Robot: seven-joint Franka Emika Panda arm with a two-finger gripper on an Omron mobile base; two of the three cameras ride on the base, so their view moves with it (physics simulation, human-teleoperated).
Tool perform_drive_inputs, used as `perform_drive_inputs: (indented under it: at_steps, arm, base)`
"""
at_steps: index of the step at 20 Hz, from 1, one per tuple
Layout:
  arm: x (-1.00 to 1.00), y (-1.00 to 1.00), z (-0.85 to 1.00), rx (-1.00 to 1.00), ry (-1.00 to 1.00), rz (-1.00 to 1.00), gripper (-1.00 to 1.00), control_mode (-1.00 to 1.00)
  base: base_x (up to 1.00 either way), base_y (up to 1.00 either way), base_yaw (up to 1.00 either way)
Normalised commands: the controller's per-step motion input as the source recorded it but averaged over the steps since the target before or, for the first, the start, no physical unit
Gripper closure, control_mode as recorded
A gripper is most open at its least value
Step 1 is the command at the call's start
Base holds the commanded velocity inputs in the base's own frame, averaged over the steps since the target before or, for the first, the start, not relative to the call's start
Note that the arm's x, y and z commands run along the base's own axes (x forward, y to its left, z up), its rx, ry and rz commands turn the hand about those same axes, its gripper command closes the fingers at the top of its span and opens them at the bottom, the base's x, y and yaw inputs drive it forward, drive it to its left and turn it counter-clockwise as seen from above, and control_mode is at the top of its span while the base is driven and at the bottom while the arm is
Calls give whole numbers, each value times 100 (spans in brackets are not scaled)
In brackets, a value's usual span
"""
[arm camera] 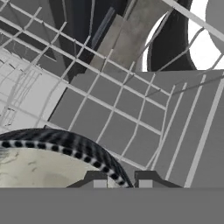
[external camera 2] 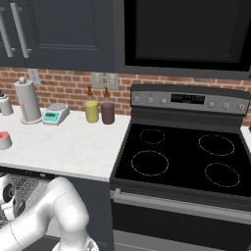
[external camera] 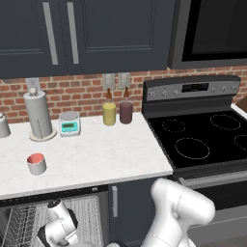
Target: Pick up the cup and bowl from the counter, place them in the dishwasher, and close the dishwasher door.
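Note:
The cup (external camera: pixel 36 163) (external camera 2: pixel 4 139), white outside and pink-red inside, stands upright on the white counter (external camera: pixel 96 154) (external camera 2: pixel 68 147) near its front left. Below the counter the dishwasher (external camera: pixel 24 217) (external camera 2: pixel 24 188) stands open, and my arm reaches down into it. In the hand view the dark speckled bowl (arm camera: pixel 39 166) lies on the white wire rack (arm camera: pixel 131 105). My gripper (arm camera: pixel 121 181) straddles the bowl's rim, with a thin gap showing on each side of it. The dishwasher door lies open under the rack.
At the back of the counter stand a paper towel roll (external camera: pixel 38 115), a small scale (external camera: pixel 69 123), a yellow bottle (external camera: pixel 109 112) and a maroon bottle (external camera: pixel 126 110). The black stovetop (external camera: pixel 202 135) lies to the right. A narrow cabinet door (external camera: pixel 115 201) borders the dishwasher.

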Motion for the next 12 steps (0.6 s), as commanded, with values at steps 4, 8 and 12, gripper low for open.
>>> perform_drive_inputs:
  at_steps: [4, 8, 12]
  arm:
    - [-1, 2, 0, 0, -1, 0, -100, -100]
    - [-5, 0, 0, 0, -7, 0, -100, -100]
    - [0, 0, 14, 0, -2, 0, -100, -100]
  base:
    - [0, 0, 0]
    - [0, 0, 0]
    - [0, 0, 0]
